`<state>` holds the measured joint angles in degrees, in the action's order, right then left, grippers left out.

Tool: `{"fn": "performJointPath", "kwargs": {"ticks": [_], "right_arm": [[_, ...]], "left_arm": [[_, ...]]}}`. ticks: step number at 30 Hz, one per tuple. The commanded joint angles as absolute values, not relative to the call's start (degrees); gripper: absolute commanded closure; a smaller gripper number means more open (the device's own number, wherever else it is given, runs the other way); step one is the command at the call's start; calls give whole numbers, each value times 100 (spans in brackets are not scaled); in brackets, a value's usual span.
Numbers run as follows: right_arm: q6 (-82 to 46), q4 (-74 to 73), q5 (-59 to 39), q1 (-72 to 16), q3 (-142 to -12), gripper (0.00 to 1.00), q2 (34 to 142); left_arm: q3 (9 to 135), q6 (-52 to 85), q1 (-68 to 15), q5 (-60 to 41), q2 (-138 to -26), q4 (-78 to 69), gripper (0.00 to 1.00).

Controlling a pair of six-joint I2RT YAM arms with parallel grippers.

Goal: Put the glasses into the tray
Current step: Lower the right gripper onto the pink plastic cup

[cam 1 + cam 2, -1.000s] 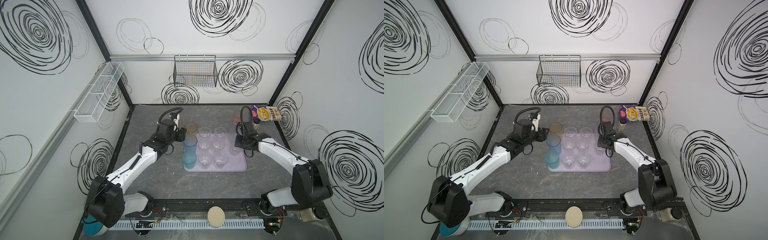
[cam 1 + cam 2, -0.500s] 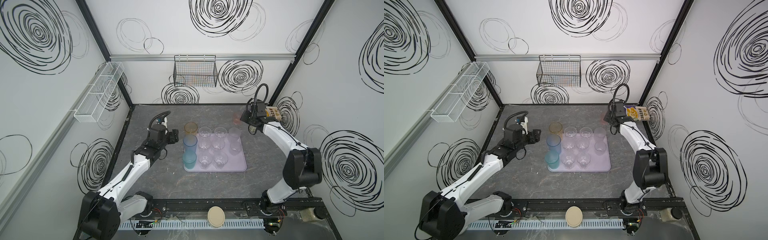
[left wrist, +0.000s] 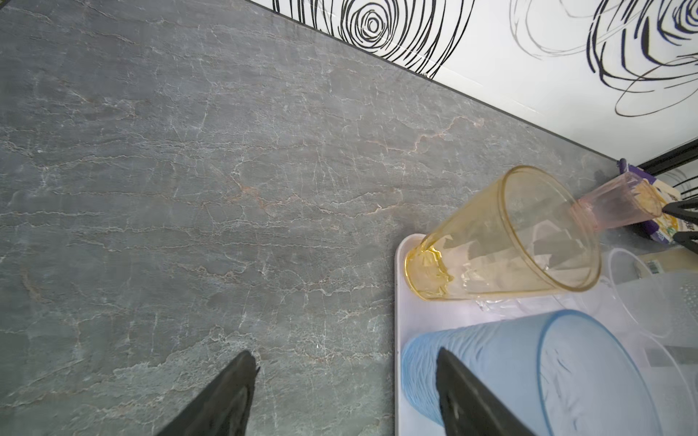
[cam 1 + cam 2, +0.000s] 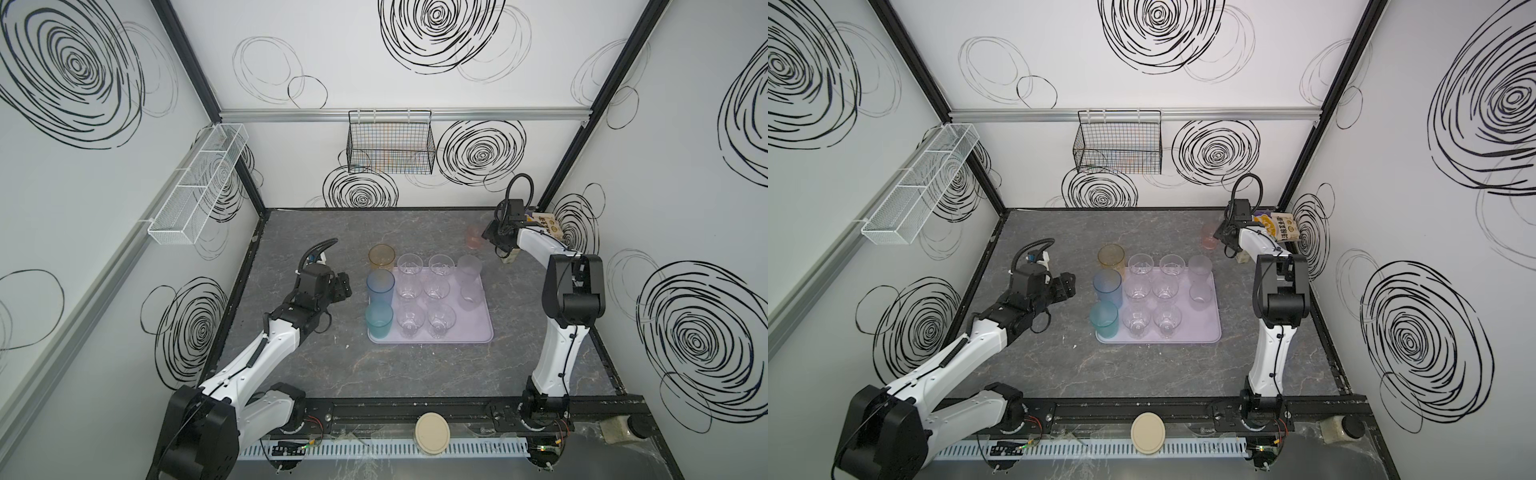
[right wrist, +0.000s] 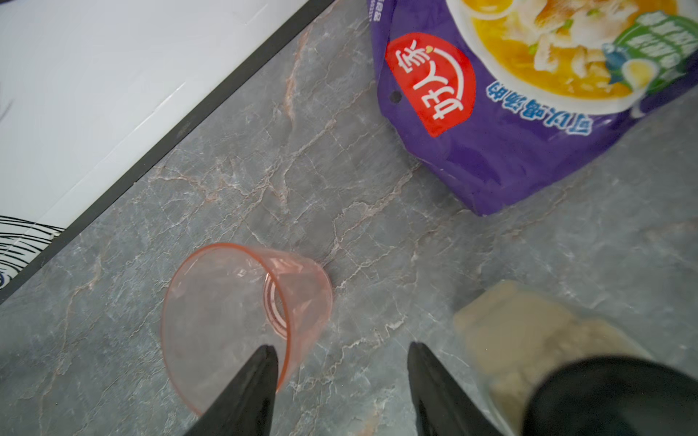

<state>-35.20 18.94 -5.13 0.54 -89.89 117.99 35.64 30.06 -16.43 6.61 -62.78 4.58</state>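
Note:
The lilac tray (image 4: pixel 482 332) (image 4: pixel 1208 328) lies mid-table and holds several glasses: amber (image 4: pixel 381 258) (image 3: pixel 502 241), tall blue (image 4: pixel 380 286) (image 3: pixel 528 370), teal (image 4: pixel 379 320), two frosted (image 4: pixel 469 268) and several clear ones. A pink glass (image 4: pixel 473 237) (image 5: pixel 226 313) stands upright on the table behind the tray's right corner. My right gripper (image 4: pixel 490 239) (image 5: pixel 342 353) hovers open right beside it; the glass is outside the gap, by one fingertip. Left of the tray, my left gripper (image 4: pixel 343 286) (image 3: pixel 345 362) is open and empty, apart from the blue glass.
A purple snack bag (image 5: pixel 510 113) (image 4: pixel 546 222) and a cream bottle (image 5: pixel 528 339) sit close to the right gripper in the back right corner. A black wire basket (image 4: pixel 390 145) hangs on the back wall and a white mesh shelf (image 4: pixel 199 187) on the left wall.
The left gripper has opened and drawn back leftward from the glasses at the tray's left edge. The right arm left a frosted glass on the tray and swung back to the pink glass.

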Motion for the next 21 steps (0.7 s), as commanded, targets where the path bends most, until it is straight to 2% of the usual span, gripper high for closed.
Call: {"fn": "performJointPath", "kwargs": {"ticks": [1, 16, 21], "right_arm": [[-3612, 1900, -651, 81, -9275, 40, 12006], [-3645, 1757, -698, -31, -9216, 40, 11540], [-3595, 1738, -734, 7, -9360, 40, 11843]], "left_arm": [[3463, 3134, -1615, 669, -6273, 89, 22], [3359, 3152, -1564, 574, -6412, -105, 22], [3378, 3204, -1564, 446, -6474, -145, 22]]}}
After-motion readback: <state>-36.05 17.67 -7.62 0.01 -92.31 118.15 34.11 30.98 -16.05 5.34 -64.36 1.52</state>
